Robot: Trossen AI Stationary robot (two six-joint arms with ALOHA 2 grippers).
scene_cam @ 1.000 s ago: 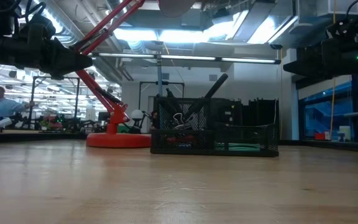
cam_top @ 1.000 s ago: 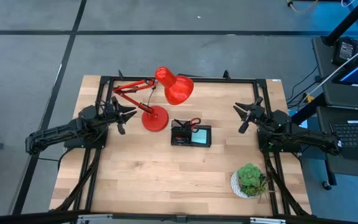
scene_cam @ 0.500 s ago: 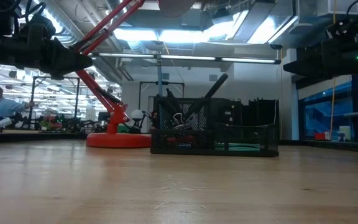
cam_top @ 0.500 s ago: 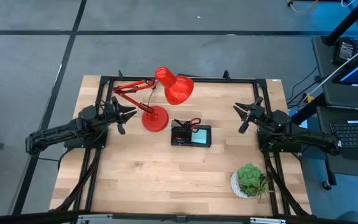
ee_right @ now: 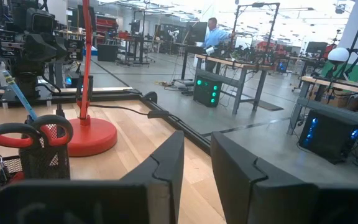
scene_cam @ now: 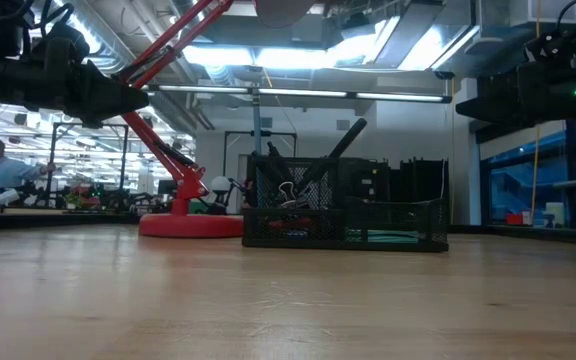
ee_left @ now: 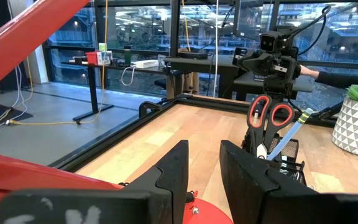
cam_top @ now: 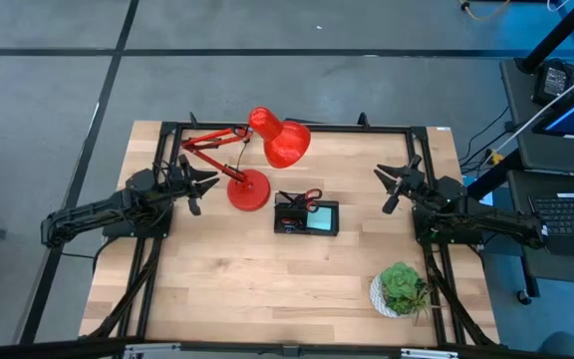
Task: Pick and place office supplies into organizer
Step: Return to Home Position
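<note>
while scissors (cam_top: 311, 195) stand in the organizer (cam_top: 337, 220) on the counter (cam_top: 267, 289) | left hand (cam_top: 203, 189) spread beside lamp base (cam_top: 248, 189) | right hand (cam_top: 384, 189) spread, well apart

The black mesh organizer (scene_cam: 398, 218) is standing flat near the middle of the table (cam_top: 227, 284). Its taller cup part is holding the scissors (ee_left: 270, 114), which are standing upright with the red handles on top. A light-blue pen (ee_left: 289, 134) is leaning beside them, and a black pen (scene_cam: 343, 143) is sticking out at a slant. The teal notepad (cam_top: 322, 216) is lying flat in the low compartment. Something red is showing low through the mesh; I cannot tell what it is.
</note>
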